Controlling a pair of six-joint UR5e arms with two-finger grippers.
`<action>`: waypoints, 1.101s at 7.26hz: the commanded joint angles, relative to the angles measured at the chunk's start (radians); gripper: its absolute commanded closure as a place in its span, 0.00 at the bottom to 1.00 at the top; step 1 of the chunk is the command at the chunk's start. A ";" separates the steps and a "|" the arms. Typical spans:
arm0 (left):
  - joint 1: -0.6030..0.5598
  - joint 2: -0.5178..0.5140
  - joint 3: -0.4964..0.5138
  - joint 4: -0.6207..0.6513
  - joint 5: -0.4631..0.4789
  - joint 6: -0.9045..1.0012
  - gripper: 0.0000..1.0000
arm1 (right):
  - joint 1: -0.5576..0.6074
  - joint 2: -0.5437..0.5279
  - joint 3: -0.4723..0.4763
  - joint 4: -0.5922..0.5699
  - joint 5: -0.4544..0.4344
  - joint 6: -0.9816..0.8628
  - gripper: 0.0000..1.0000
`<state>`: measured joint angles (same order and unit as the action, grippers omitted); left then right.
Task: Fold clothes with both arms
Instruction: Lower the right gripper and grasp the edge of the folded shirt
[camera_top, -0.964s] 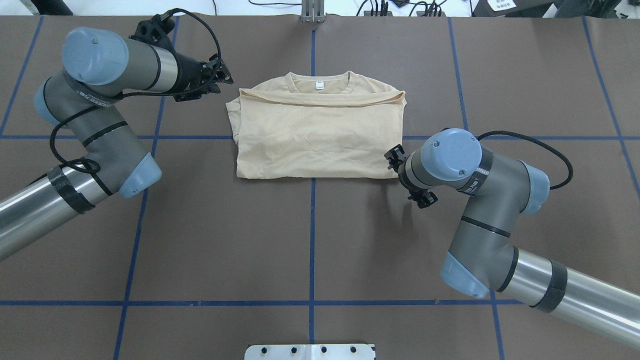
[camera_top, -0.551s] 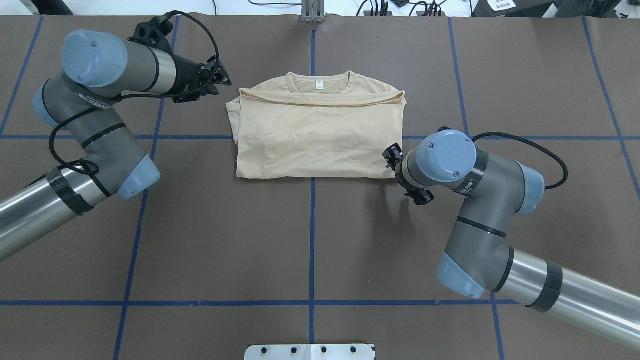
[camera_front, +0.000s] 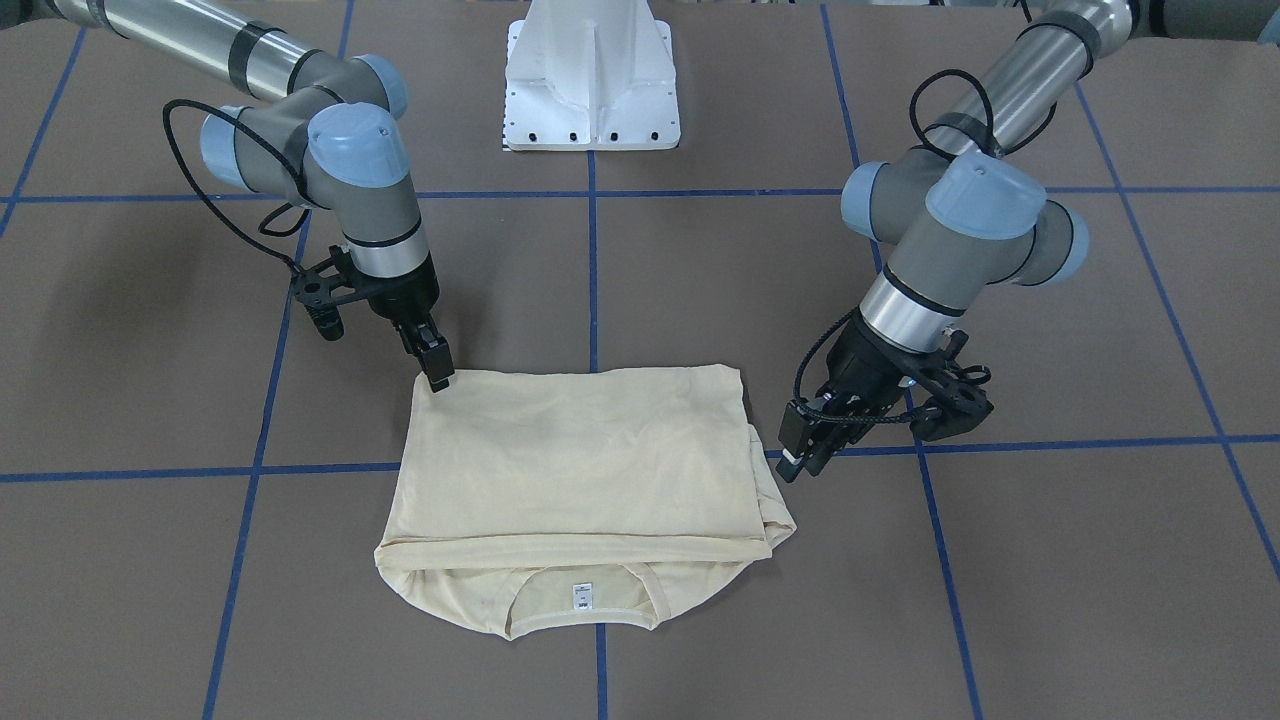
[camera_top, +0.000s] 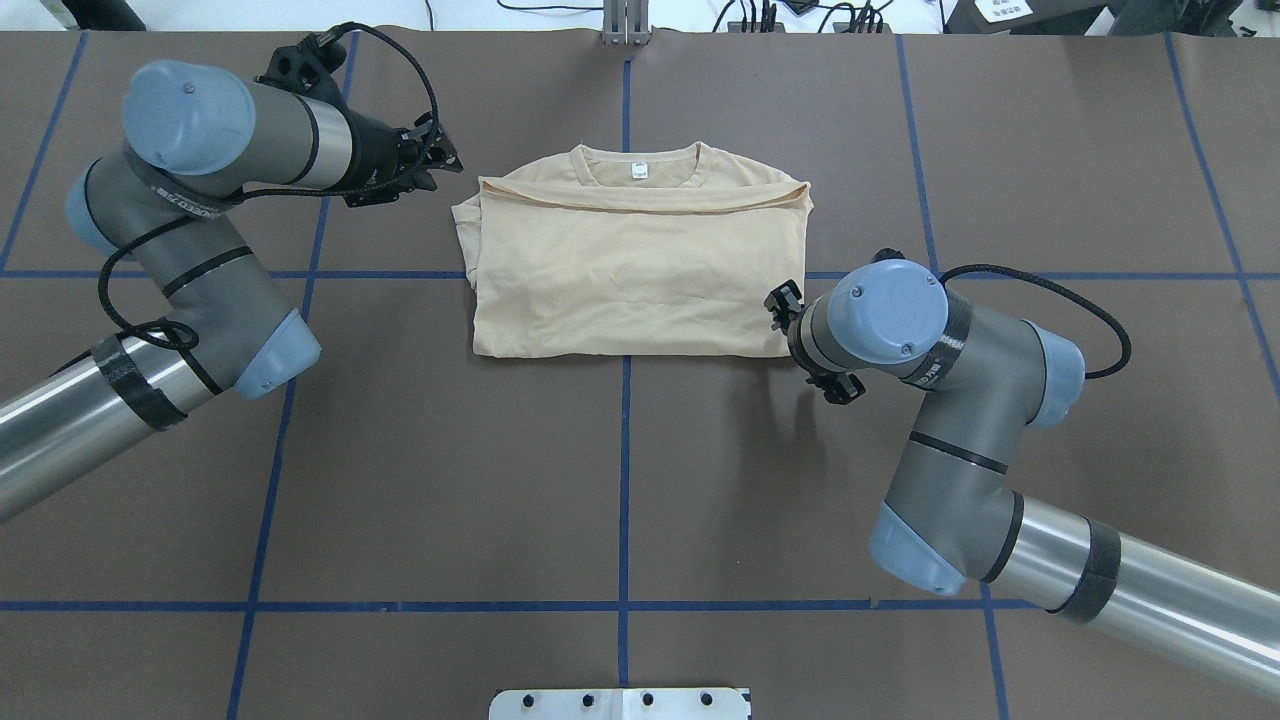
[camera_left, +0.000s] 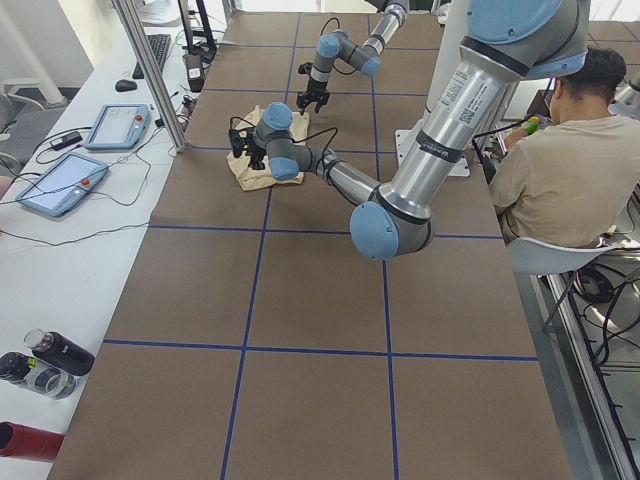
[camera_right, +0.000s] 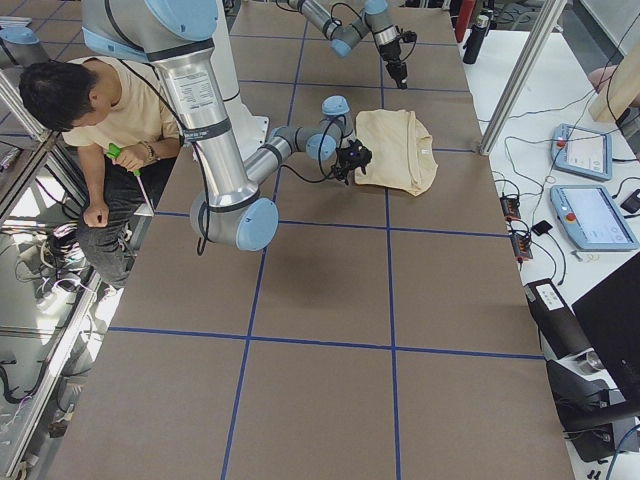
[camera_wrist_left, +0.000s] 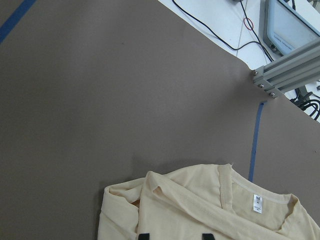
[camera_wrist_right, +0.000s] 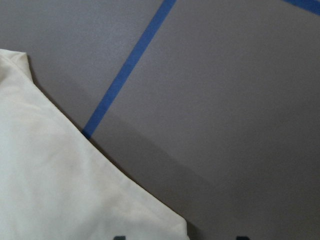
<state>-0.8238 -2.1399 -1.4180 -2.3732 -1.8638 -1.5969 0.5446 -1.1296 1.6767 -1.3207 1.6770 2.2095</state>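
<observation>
The clothes (camera_top: 640, 270) are one cream-yellow shirt, folded into a rectangle at mid-table with its neck label (camera_top: 638, 172) at the far edge. In the front view the shirt (camera_front: 580, 460) lies between both arms. My left gripper (camera_front: 800, 452) is held up high beside the shirt's shoulder corner, and its dark fingertips (camera_wrist_left: 145, 236) show apart over the fold, so it is open. My right gripper (camera_front: 437, 372) touches down at the shirt's near hem corner. Its fingertips (camera_wrist_right: 117, 238) stand apart on either side of that corner, open. In the overhead view its own wrist hides it.
Blue tape lines (camera_top: 625, 450) grid the brown table. The white pedestal base (camera_front: 592, 80) stands at the robot's side and a metal post (camera_top: 625, 25) at the far edge. A seated person (camera_right: 100, 110) is beside the table. Touch panels (camera_right: 590, 210) lie on the side bench.
My right arm has shifted a little toward the shirt's near right corner. The left arm and the shirt have barely moved.
</observation>
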 joint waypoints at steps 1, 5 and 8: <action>0.000 0.000 0.001 0.000 0.000 0.000 0.54 | 0.000 0.001 -0.002 0.000 -0.002 0.010 0.23; 0.002 -0.001 0.002 0.000 -0.002 0.002 0.55 | 0.000 0.005 -0.014 0.000 -0.005 0.012 0.35; 0.002 0.002 0.002 0.000 -0.002 0.002 0.55 | 0.000 0.007 -0.012 0.000 -0.005 0.032 1.00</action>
<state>-0.8222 -2.1397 -1.4158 -2.3731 -1.8653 -1.5953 0.5446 -1.1243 1.6633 -1.3208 1.6721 2.2341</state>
